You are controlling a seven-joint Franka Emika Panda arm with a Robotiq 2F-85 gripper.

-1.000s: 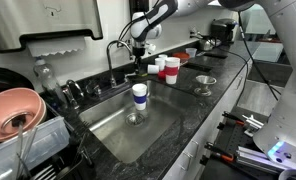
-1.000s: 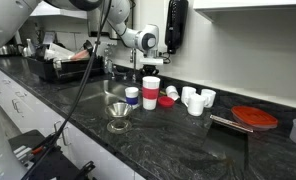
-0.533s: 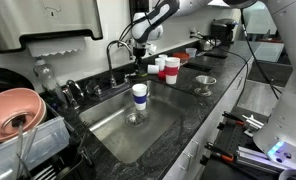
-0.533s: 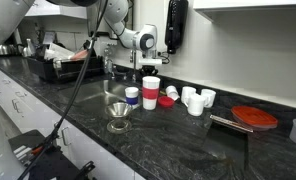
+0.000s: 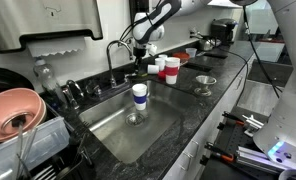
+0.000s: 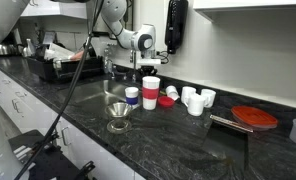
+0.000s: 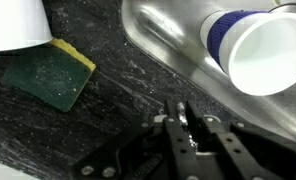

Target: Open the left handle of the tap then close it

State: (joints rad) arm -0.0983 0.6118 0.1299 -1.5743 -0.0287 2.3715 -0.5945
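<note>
While I am holding the claw (image 7: 183,118) low just beside the tap (image 5: 112,60) behind the sink (image 5: 153,125), presumably to reach a side handle, it is looking nearly pressed together; pinching anything, I cannot tell.

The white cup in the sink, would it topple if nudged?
Likely yes: the white cup stands tall on the smooth steel sink, and looks empty in the wrist view, so probably light. Once down, its round wall may roll.

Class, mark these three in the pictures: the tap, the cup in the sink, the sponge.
tap (image 5: 112,66), in an exterior view, upright stem
cup (image 5: 139,96), in an exterior view, blue band
sponge (image 7: 50,75), wrist view, green face
</note>
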